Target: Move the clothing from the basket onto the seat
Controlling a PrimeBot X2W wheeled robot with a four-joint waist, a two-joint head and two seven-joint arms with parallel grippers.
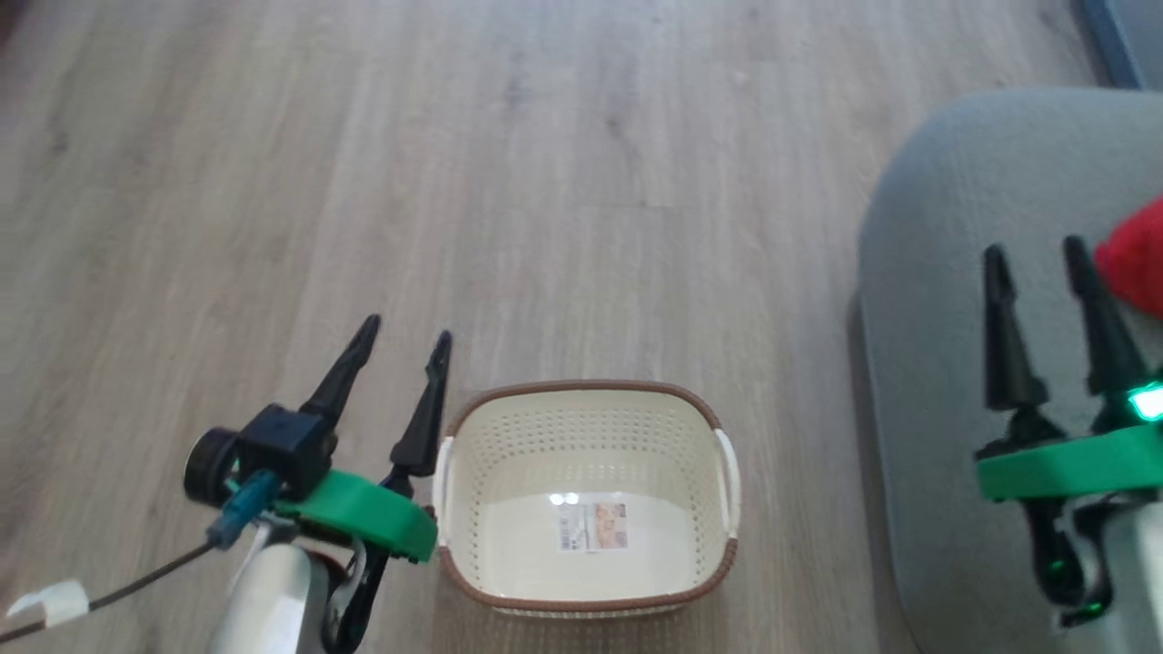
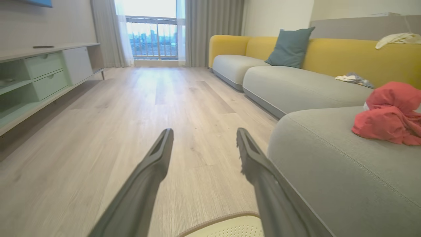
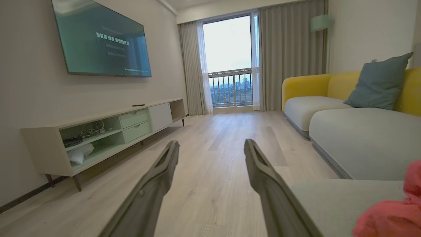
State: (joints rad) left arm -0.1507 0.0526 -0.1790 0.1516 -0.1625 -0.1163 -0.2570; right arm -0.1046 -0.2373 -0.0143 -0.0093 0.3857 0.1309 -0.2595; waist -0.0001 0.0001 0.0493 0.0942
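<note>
The cream basket (image 1: 589,427) with a brown rim stands on the wood floor, holding nothing but a paper label (image 1: 592,527). Its rim (image 2: 227,219) peeks in at the bottom of the left wrist view. The red clothing (image 1: 1136,254) lies bunched on the grey seat (image 1: 945,272), also visible as a red heap (image 2: 389,113) on the cushion (image 2: 329,158) and at the lower right corner (image 3: 391,217). My left gripper (image 1: 404,329) hovers open just left of the basket. My right gripper (image 1: 1036,250) is open above the seat, just left of the clothing, holding nothing.
A long sofa with yellow back (image 2: 345,56) and a teal pillow (image 2: 289,47) runs along the right. A low TV cabinet (image 3: 108,131) and wall screen (image 3: 102,42) line the left wall. Wood floor (image 2: 148,98) stretches to a balcony window (image 3: 230,65).
</note>
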